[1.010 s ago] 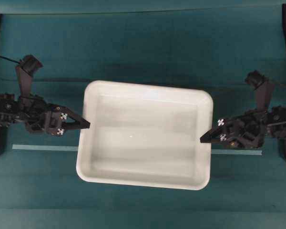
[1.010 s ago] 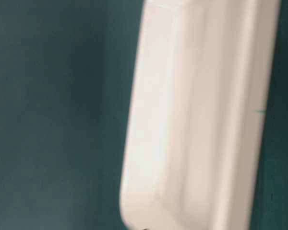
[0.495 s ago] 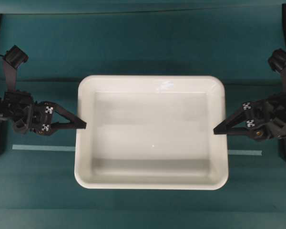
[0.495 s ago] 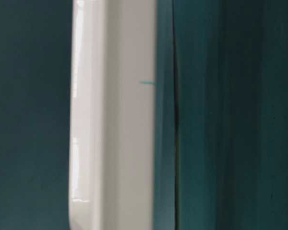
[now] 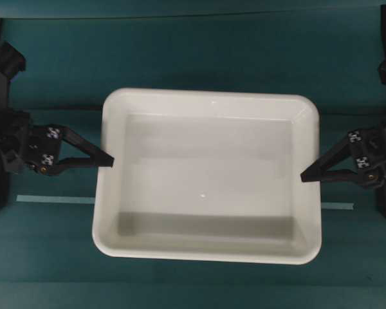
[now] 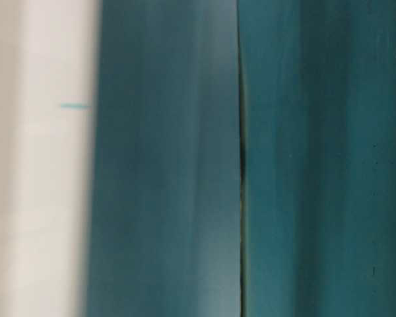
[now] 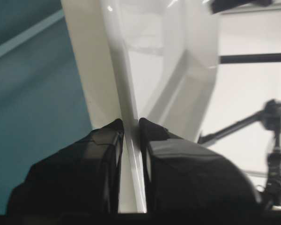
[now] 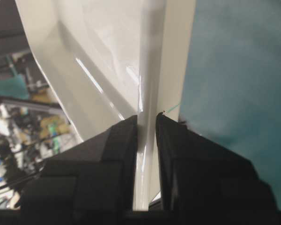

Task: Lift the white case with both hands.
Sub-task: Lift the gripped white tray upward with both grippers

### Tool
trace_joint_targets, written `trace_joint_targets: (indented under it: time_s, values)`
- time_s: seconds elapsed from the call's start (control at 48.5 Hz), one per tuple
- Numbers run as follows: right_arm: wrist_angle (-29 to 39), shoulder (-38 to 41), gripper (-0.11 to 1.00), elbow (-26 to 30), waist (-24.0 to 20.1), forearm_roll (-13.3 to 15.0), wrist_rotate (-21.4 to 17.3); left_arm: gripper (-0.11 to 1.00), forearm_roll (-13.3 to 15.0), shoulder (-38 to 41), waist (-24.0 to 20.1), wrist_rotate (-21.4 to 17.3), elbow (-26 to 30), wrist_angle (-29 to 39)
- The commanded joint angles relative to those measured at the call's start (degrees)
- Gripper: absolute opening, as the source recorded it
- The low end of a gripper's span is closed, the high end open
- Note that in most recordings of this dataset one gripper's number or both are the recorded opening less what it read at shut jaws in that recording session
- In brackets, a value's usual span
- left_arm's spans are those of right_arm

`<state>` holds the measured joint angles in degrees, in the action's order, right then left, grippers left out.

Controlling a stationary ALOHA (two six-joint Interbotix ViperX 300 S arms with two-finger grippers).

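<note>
1. You have a flat teal tabletop (image 5: 199,51) with a matte surface filling the overhead view from edge to edge.
2. A thin pale tape strip (image 5: 55,199) lies flat on that tabletop, running from 9 o'clock toward 3 o'clock; you see one stretch at the left and a short stretch (image 5: 336,206) at the right, with the middle hidden.
3. In the table-level view, a dark narrow seam (image 6: 240,158) runs from 12 o'clock to 6 o'clock through blurred teal.
4. In the left wrist view, a black stand with thin rods (image 7: 267,122) sits at 3 o'clock against a bright background.
5. In the right wrist view, blurred clutter (image 8: 18,136) shows at 9 o'clock; you cannot make out what it is.
</note>
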<state>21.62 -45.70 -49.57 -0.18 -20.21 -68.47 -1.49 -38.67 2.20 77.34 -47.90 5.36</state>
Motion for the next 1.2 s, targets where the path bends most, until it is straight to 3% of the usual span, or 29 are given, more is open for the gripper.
trace_joint_targets:
  time_s: [0.0,0.247,0.701,1.175]
  values:
    - [-0.4,0.5,0.12,5.2,0.8,-0.1,-1.1,0.10,-0.1,0.7,0.2,-0.1,5.2,0.4]
    - [1.7,-0.7,0.12,10.2,1.9,0.0,-2.6,0.10,-0.2,0.3,0.2,0.0,11.5,7.1]
    - [9.5,-0.9,0.12,21.9,5.4,0.0,-2.8,0.09,-0.1,0.6,0.4,0.0,19.3,11.1]
    - [12.7,-0.8,0.12,22.4,6.5,0.0,-2.7,0.10,-0.2,0.8,0.3,-0.2,21.3,12.7]
